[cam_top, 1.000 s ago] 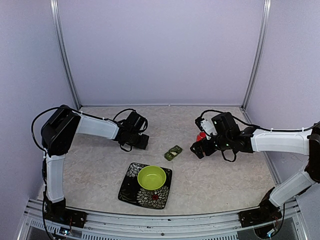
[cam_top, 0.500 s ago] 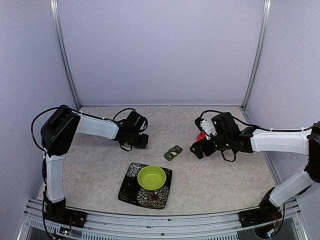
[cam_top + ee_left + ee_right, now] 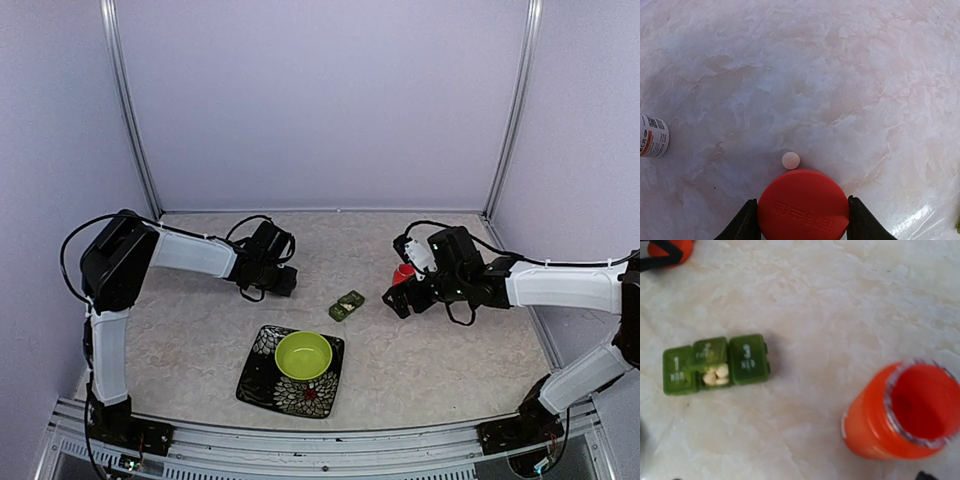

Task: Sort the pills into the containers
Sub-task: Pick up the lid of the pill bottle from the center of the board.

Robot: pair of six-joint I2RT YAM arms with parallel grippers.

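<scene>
Pinching the tiny, slippery pill (image 3: 790, 160) across its edge looks fiddly; left gripper (image 3: 802, 210) clasps the red cap (image 3: 803, 202); right gripper (image 3: 391, 298) gapes empty.

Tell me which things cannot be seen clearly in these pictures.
Right wrist view: pillbox compartments 1 and 3, shut lids hide the contents.
Right wrist view: orange bottle, blur hides any pills inside.
Left wrist view: labelled white object, cut by the edge.
Left wrist view: whether the jaws press the red cap or only flank it.
</scene>
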